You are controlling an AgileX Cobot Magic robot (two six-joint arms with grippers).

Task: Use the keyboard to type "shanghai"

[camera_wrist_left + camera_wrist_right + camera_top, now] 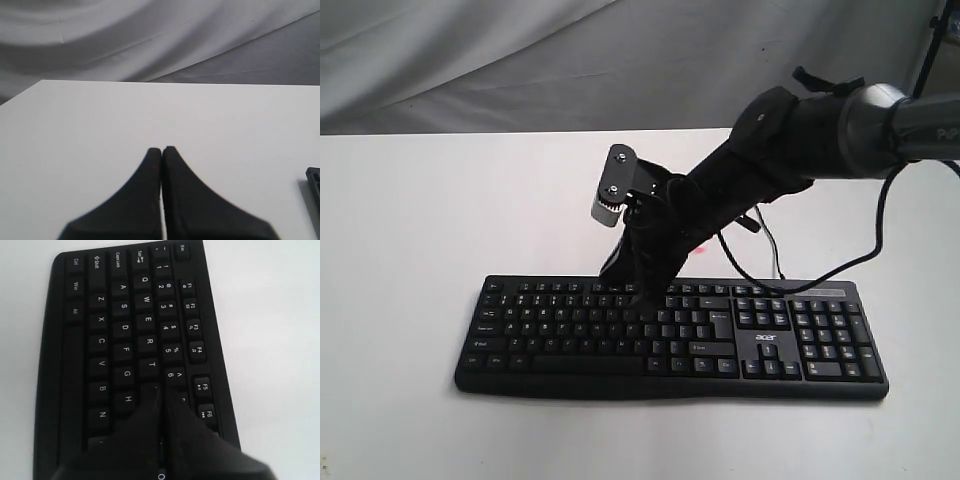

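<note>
While my right gripper (161,392), fingers pressed together, hangs over the keyboard (550,330) on the white table (410,250), near Y and H, neighbouring keys crowd its tip. Risk: slight drift strikes a wrong letter. My left gripper (161,149): closed, idle off the keyboard's end.

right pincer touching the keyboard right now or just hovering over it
Cannot tell. In the right wrist view the shut right pincer covers the keyboard near the T and 6 keys and hides any contact or gap. The exterior view shows its tip at the keys, no clearer.
</note>
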